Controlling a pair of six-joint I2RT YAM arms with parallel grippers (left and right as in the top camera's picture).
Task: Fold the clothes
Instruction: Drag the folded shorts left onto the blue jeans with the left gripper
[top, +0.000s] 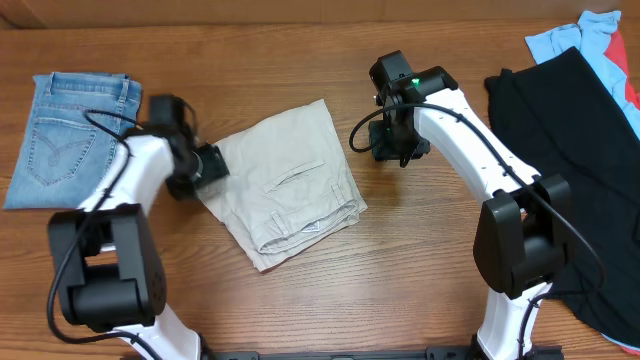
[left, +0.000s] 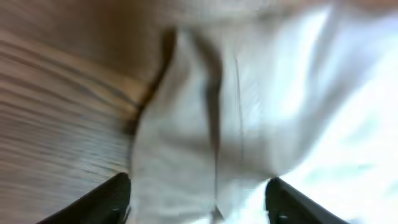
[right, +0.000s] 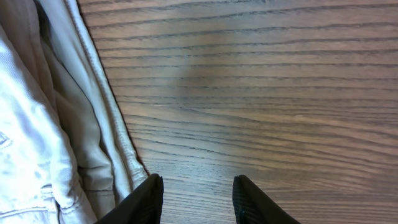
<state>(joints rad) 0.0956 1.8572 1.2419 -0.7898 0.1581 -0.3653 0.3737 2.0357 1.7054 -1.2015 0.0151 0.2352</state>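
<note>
The pale beige shorts (top: 285, 185) lie folded in a compact slanted packet at the middle of the table, pocket seam up and a small white label near the lower right corner. My left gripper (top: 210, 165) is at their left edge. In the left wrist view its dark fingers (left: 115, 196) stand wide apart and open, with blurred beige cloth (left: 186, 124) lying between them. My right gripper (top: 400, 150) hovers just right of the shorts. It is open (right: 196, 199) over bare wood, with the shorts' hem (right: 93, 124) beside its left finger.
Folded blue jeans (top: 70, 135) lie at the far left. A large black garment (top: 570, 120) covers the right side, with a light blue and red garment (top: 600, 40) behind it. The wooden table (top: 300, 50) shows between them.
</note>
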